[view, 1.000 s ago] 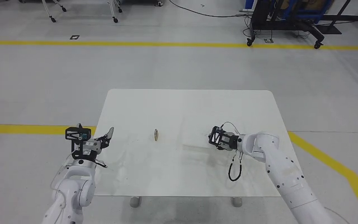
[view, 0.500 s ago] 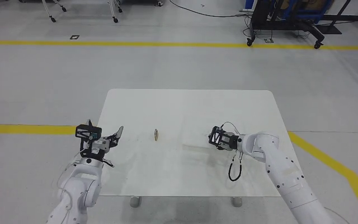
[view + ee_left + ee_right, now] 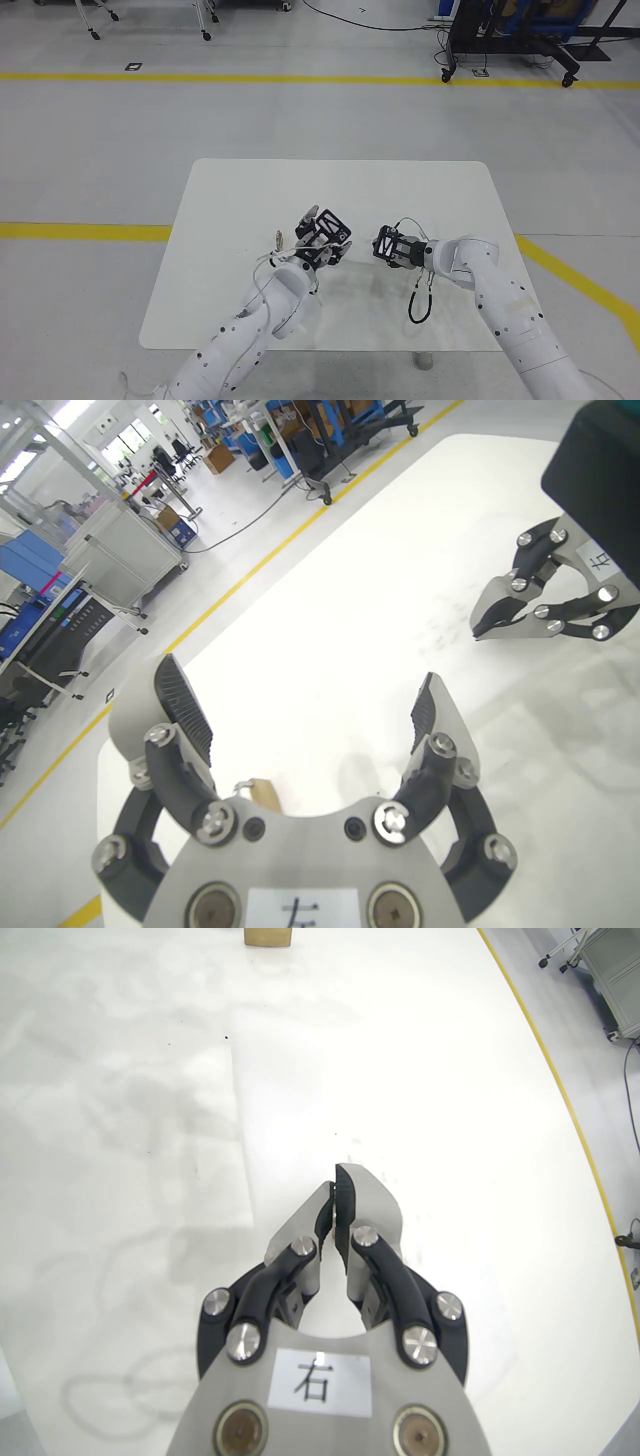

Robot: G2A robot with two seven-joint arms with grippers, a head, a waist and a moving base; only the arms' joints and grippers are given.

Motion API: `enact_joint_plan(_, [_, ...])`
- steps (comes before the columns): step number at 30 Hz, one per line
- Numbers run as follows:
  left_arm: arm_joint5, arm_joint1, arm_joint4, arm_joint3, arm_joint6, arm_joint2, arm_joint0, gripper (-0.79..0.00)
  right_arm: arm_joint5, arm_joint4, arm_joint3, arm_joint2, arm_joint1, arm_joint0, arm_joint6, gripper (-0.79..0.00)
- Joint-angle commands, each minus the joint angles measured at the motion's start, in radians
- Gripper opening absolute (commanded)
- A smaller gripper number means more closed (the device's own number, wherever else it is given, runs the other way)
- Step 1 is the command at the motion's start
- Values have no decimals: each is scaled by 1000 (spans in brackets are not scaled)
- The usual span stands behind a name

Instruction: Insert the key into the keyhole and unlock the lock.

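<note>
Left gripper (image 3: pixel 300 672) fingers spread beside brass lock (image 3: pixel 279 240) mid table (image 3: pixel 400 190), right gripper (image 3: pixel 336 1178) fingers pressed together; off-centre close could knock it away.

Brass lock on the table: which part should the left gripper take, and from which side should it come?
Take the lock by its brass body, one finger on each broad face. From above it looks thin, seemingly standing on edge, so a descent from straight above probably suits best. The open left gripper sits close by it.
</note>
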Motion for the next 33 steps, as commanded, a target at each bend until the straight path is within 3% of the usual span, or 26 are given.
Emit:
enact_joint_plan(1, [22,-25,-2,84,-3,56,-50,0,0,0,0,0,0,0,0,-785])
enact_joint_plan(6, [80,-78,-65,237,28,115,-114,0,0,0,0,0,0,0,0,-785])
enact_joint_plan(13, [92,-112,-78,358,41,135,-143,0,0,0,0,0,0,0,0,-785])
enact_joint_plan(33, [58,-136,-4,409,35,109,-133,0,0,0,0,0,0,0,0,-785])
